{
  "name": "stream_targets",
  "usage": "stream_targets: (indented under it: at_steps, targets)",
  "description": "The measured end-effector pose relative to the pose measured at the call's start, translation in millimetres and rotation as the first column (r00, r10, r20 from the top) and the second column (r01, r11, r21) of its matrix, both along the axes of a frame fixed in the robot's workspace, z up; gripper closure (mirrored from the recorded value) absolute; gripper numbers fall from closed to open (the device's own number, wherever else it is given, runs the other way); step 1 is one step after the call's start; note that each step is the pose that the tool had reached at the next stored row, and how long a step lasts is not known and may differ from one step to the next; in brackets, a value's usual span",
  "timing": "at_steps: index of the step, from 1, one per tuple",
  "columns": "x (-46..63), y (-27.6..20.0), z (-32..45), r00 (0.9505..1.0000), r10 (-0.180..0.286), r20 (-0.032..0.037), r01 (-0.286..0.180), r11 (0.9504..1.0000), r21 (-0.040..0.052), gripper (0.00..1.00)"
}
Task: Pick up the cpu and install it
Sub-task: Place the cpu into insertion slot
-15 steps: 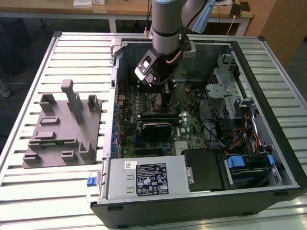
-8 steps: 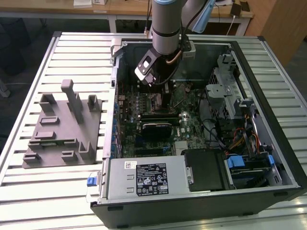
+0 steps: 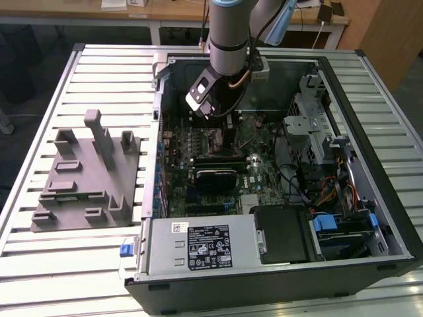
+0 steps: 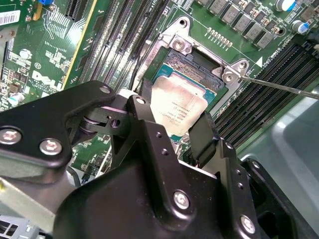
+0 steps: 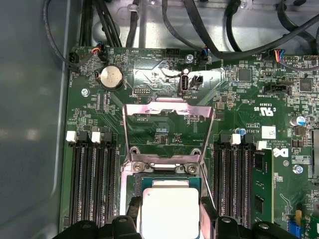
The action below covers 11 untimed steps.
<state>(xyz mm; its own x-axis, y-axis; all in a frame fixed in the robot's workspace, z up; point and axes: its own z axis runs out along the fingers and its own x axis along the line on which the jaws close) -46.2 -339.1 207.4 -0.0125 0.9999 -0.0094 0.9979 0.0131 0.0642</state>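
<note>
cpu (image 4: pixel 177 107) clamped by opposite edges in the gripper (image 5: pixel 169 215), held just below the wrist over the open socket (image 4: pixel 195 60), lying roughly flat, silver top toward the wrist, square with no long axis; pickup seemingly done, seating and closing the raised load plate (image 5: pixel 167 117) left to do.

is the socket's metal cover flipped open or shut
Open: the metal cover is swung back off the socket, and the tool holds the cpu over it.
</note>
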Motion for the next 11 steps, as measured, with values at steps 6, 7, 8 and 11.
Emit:
stream_targets:
  at_steps: [6,7,8,11]
  targets:
    - [-2.1,0.1,-3.2,1.0000,-0.001,-0.0001,0.001,1.0000,0.0000,0.46]
    - [-2.1,0.1,-4.0,1.0000,-0.001,-0.0002,0.001,1.0000,-0.0003,0.46]
    - [-2.1,0.1,-4.8,1.0000,-0.001,-0.0004,0.001,1.0000,-0.0005,0.46]
    - [-2.4,0.1,-6.2,1.0000,-0.002,-0.0008,0.002,1.0000,-0.0010,0.46]
